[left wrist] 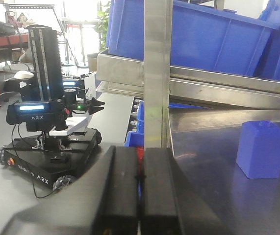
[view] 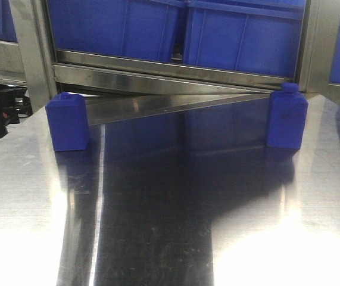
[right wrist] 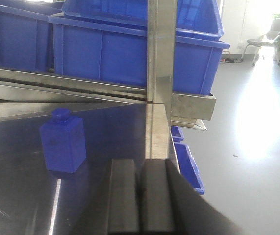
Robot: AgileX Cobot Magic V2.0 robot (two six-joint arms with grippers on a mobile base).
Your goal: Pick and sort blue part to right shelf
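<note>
Black fingers (left wrist: 125, 196) of the left gripper (left wrist: 140, 156) press together on nothing; the right gripper (right wrist: 140, 169) likewise. Left blue part (view: 67, 122) and right blue part (view: 287, 117) stand near the tabletop (view: 170, 238) far corners, just before the right shelf (view: 158, 74). Best spread the right jaws wide first, then straddle the part's flat sides

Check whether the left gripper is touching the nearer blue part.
Apart. The left wrist view shows the shut left gripper low in frame, with bare steel table between it and the blue part.

A blue part (view: 67, 122) and its apparent twin (view: 287, 117) stand upright, well apart, before the steel shelf (view: 175, 74) loaded with blue tubs (view: 241, 33).
</note>
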